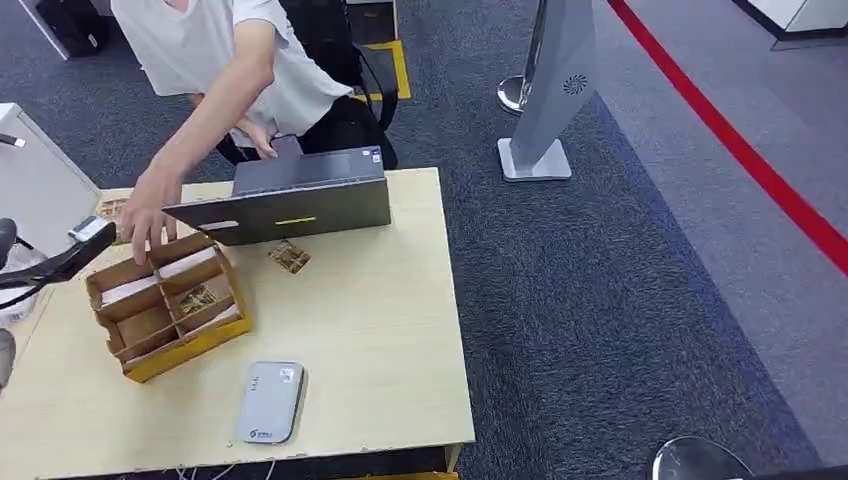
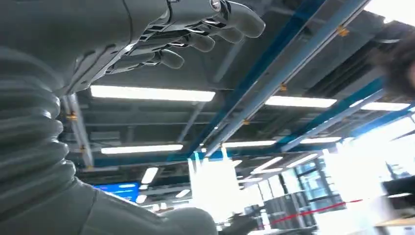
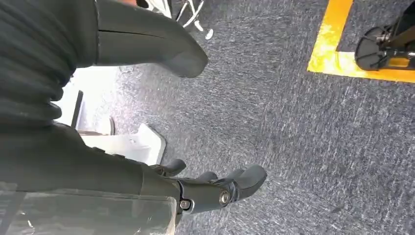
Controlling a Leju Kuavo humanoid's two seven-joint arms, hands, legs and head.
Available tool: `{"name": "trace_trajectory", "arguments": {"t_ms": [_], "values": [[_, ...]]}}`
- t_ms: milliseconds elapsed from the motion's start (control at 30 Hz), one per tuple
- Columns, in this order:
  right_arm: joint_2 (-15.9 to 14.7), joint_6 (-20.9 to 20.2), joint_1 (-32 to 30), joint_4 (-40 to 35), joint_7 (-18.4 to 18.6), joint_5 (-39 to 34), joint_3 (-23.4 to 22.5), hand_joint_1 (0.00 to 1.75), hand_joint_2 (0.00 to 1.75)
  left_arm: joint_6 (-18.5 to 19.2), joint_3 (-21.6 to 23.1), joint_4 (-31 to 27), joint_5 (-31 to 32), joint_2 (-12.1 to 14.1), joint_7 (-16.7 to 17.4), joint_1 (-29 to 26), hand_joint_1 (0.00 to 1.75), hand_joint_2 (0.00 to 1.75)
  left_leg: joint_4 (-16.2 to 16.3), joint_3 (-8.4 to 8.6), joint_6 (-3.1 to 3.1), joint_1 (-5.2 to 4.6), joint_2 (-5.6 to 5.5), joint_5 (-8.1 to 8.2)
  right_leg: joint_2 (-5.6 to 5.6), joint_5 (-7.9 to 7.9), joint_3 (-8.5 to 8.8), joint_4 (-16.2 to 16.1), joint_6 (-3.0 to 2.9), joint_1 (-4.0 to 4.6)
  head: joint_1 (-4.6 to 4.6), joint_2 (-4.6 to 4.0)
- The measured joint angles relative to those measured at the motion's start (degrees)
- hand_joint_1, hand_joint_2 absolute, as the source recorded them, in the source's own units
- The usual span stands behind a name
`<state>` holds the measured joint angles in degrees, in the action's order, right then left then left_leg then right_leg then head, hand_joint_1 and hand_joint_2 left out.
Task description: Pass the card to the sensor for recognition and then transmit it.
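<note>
From the left: my left hand is turned palm-up toward the ceiling in its wrist view, fingers loosely curled, nothing in them. In the head view its dark arm sits at the left edge of the pale wooden worktop.

Just right of that, the brown-and-yellow cardboard divider box holds pale cards in its far compartments, long edges running along the slots. A person's hand is reaching in at the box's far corner, touching the rim. So the cards lie forward and right of my left hand, and it is clearly the nearer one.

Next along, the flat grey rounded card sensor lies near the front edge, right of the box, well apart from it. Behind stands a dark grey slab-shaped device.

My right hand hangs over the carpet, fingers slightly bent, empty. I'd wait for the person's hand to clear first.
</note>
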<state>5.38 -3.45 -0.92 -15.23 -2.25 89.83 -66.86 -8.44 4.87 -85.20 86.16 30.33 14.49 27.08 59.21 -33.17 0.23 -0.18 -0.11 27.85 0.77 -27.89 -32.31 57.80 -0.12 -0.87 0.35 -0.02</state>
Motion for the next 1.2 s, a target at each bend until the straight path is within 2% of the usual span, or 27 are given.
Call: {"name": "trace_trajectory", "arguments": {"t_ms": [100,200,333,500,600,700,800,867,933,1033,1067,1100,1200], "values": [[0.0,-0.1,-0.2,0.0,0.6,0.0,-0.2,0.00,1.75,-1.8,-5.6,1.4,0.0,5.1,-0.2,-4.5,0.00,1.75,0.0,0.15,-0.14,0.05,0.43,0.10,0.52,-0.01,-0.08,0.0,-0.02,0.00,-0.02,0.00],[0.0,-0.1,-0.5,0.0,0.8,0.0,-0.5,0.00,1.75,-3.7,-11.5,3.2,0.0,8.2,-1.6,-7.4,0.00,1.75,0.0,0.04,-0.16,0.13,0.29,0.10,0.40,-0.05,-0.19,0.0,-0.08,0.10,0.02,0.00],[-0.1,-0.1,-0.2,0.0,0.8,0.0,-0.6,0.00,1.75,-3.6,-14.6,4.2,0.0,10.1,-1.8,-9.3,0.00,1.75,0.0,-0.03,-0.13,0.23,0.12,0.08,0.16,-0.05,-0.14,0.0,-0.08,0.10,0.00,0.00],[-0.1,-0.2,-0.2,0.0,0.9,0.0,-0.6,0.00,1.75,-3.1,-15.5,4.6,0.0,11.2,-1.3,-10.1,0.00,1.75,0.0,-0.02,-0.13,0.22,0.11,0.07,0.14,-0.02,-0.09,0.0,-0.08,0.10,0.00,0.00],[-0.1,-0.2,-0.1,0.0,0.9,0.0,-0.6,0.00,1.75,-2.3,-15.9,4.7,0.0,12.8,1.3,-12.1,0.00,1.75,0.0,-0.02,-0.13,0.22,0.16,0.08,0.20,-0.02,-0.01,0.0,-0.09,0.10,0.00,0.00],[-0.2,-0.4,-0.1,0.0,1.2,0.0,-0.9,0.00,1.75,-3.5,-21.9,5.5,0.0,15.9,1.1,-17.7,0.00,1.75,0.0,0.07,-0.32,0.24,0.51,0.23,0.66,-0.03,-0.06,0.0,-0.11,0.15,0.00,0.02],[-0.3,-0.6,-0.2,0.2,2.1,0.0,-1.7,0.00,1.75,-6.3,-33.4,7.4,0.0,17.7,-4.2,-23.7,0.00,1.75,0.0,0.07,-0.37,0.27,0.57,0.28,0.75,-0.11,-0.17,0.0,-0.19,0.19,0.00,0.00],[-0.3,-0.6,-0.1,0.3,2.6,-0.2,-2.3,0.00,1.75,-6.8,-42.8,8.8,0.0,17.7,-8.4,-27.1,0.00,1.75,0.0,0.04,-0.42,0.29,0.55,0.35,0.73,-0.20,-0.15,0.0,-0.30,0.19,0.00,0.02],[-0.3,-0.7,0.0,0.3,2.6,-0.5,-2.9,0.00,1.75,-6.8,-51.7,10.2,0.0,16.9,-11.0,-30.2,0.00,1.75,-0.1,0.02,-0.37,0.29,0.52,0.38,0.70,-0.24,-0.13,0.0,-0.30,0.20,0.00,0.00],[-0.3,-0.7,0.3,0.5,1.7,-1.4,-3.5,0.00,1.75,-6.8,-63.5,12.6,0.0,14.0,-12.2,-34.7,0.00,1.75,-0.1,0.11,-0.44,0.28,0.53,0.48,0.70,-0.34,-0.05,0.0,-0.43,0.19,0.00,0.00],[-0.3,-0.7,0.4,0.6,1.2,-1.5,-3.7,0.00,1.75,-6.3,-66.7,13.2,0.0,12.4,-10.9,-36.2,0.00,1.75,-0.1,0.16,-0.42,0.25,0.53,0.51,0.69,-0.36,0.00,0.0,-0.42,0.18,0.00,0.00],[-0.3,-0.7,0.6,0.7,0.8,-1.6,-3.9,0.00,1.75,-5.6,-69.5,13.6,0.0,10.3,-7.9,-38.3,0.00,1.75,-0.1,0.25,-0.44,0.23,0.54,0.55,0.70,-0.42,0.01,0.0,-0.36,0.15,-0.02,0.00],[-0.2,-0.7,0.7,0.8,0.2,-2.0,-4.5,0.00,1.75,-2.9,-74.2,13.6,0.0,2.9,-1.8,-42.3,0.00,1.75,-0.1,0.30,-0.35,0.17,0.42,0.61,0.55,-0.54,0.17,-0.1,-0.24,0.10,-0.07,0.00]]}}
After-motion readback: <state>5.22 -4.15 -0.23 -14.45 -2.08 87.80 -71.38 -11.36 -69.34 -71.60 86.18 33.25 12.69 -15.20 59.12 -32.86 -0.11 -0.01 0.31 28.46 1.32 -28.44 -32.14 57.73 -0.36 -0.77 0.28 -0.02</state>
